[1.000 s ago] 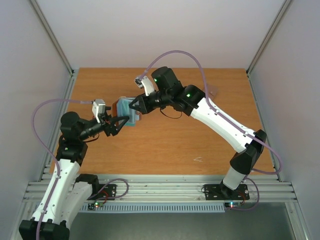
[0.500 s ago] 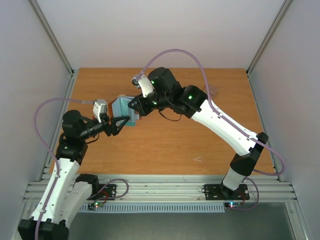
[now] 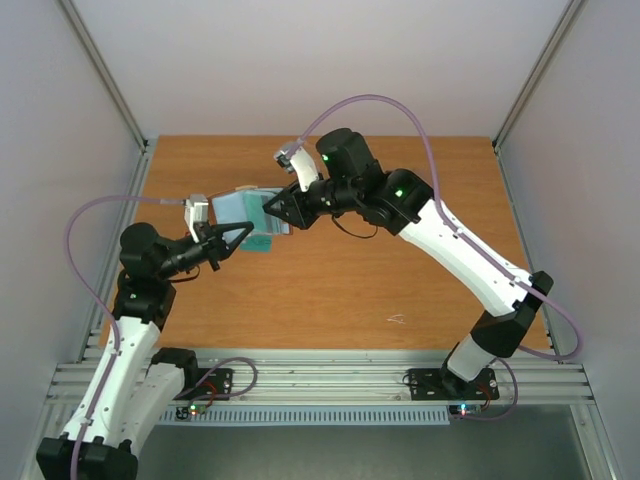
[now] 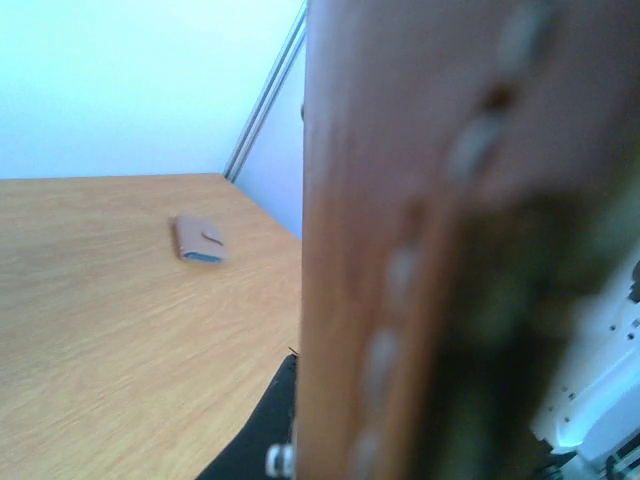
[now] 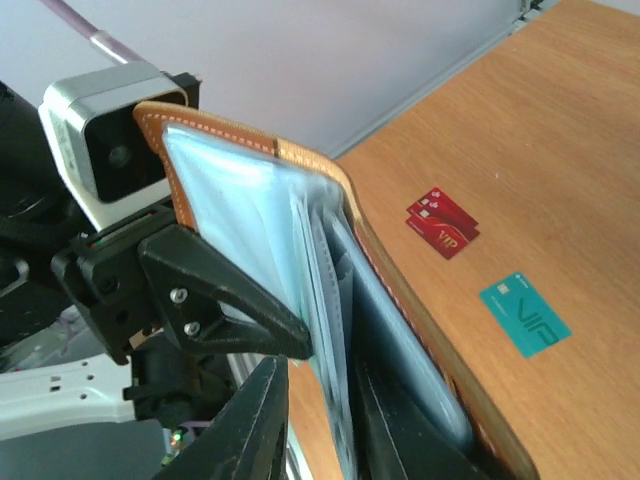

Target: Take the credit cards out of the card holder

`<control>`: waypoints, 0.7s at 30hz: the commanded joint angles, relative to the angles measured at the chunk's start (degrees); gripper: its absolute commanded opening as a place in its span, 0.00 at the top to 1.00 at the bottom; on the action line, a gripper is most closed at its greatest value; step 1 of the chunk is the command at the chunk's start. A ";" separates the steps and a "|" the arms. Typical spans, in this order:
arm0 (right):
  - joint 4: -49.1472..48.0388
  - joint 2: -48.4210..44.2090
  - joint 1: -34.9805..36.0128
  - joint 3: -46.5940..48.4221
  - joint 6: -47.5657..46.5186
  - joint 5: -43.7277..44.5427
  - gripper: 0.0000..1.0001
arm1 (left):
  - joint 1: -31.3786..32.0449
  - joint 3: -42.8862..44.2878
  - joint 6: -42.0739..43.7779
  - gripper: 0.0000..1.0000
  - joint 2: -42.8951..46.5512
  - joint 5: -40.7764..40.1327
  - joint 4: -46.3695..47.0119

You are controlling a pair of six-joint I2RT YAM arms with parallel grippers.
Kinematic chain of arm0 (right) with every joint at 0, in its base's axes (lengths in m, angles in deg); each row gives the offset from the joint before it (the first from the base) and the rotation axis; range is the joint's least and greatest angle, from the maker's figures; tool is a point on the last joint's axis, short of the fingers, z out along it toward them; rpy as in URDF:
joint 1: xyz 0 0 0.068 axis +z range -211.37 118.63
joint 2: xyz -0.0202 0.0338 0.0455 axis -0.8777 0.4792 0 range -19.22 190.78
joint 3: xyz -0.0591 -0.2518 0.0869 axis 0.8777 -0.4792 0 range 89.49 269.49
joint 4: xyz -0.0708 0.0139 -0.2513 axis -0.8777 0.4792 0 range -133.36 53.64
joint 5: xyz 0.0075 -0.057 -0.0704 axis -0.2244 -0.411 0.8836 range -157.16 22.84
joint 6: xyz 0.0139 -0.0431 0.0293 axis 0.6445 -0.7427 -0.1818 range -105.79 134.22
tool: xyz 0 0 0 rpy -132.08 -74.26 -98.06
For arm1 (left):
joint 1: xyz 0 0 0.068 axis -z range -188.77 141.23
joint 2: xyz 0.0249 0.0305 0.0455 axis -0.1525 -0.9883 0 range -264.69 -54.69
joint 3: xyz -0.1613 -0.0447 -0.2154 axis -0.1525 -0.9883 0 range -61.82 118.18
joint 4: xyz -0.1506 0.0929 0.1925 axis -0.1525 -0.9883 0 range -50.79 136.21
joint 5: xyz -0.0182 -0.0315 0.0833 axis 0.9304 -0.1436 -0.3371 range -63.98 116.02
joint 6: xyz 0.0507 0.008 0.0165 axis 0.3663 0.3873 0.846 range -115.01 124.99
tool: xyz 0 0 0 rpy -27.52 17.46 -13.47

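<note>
The card holder (image 3: pixel 248 212) is tan stitched leather with pale blue sleeves (image 5: pixel 250 230), held open above the table's left half. My left gripper (image 3: pixel 238 234) is shut on its cover and outer sleeves; one black finger (image 5: pixel 225 305) presses the sleeves. That cover (image 4: pixel 400 240) fills the left wrist view as a blur. My right gripper (image 5: pixel 322 378) stands slightly open, its fingers either side of the inner sleeves, with a gap showing on the left. Three credit cards lie on the table below, two red (image 5: pixel 443 222) and one teal (image 5: pixel 524 314).
A small taupe wallet with a snap tab (image 4: pixel 198 240) lies shut on the wooden table (image 3: pixel 330 290) towards the far right. Pale walls and metal posts enclose the table on three sides.
My left gripper, open before, has shut on the card holder. The right gripper, shut before, has loosened. The holder now spreads flatter and the right arm has shifted slightly right.
</note>
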 commanded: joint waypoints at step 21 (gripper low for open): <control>-10.01 -11.83 -6.53 -10.43 -3.20 -29.42 0.65 | -0.70 -0.15 -10.54 1.00 0.27 2.73 14.92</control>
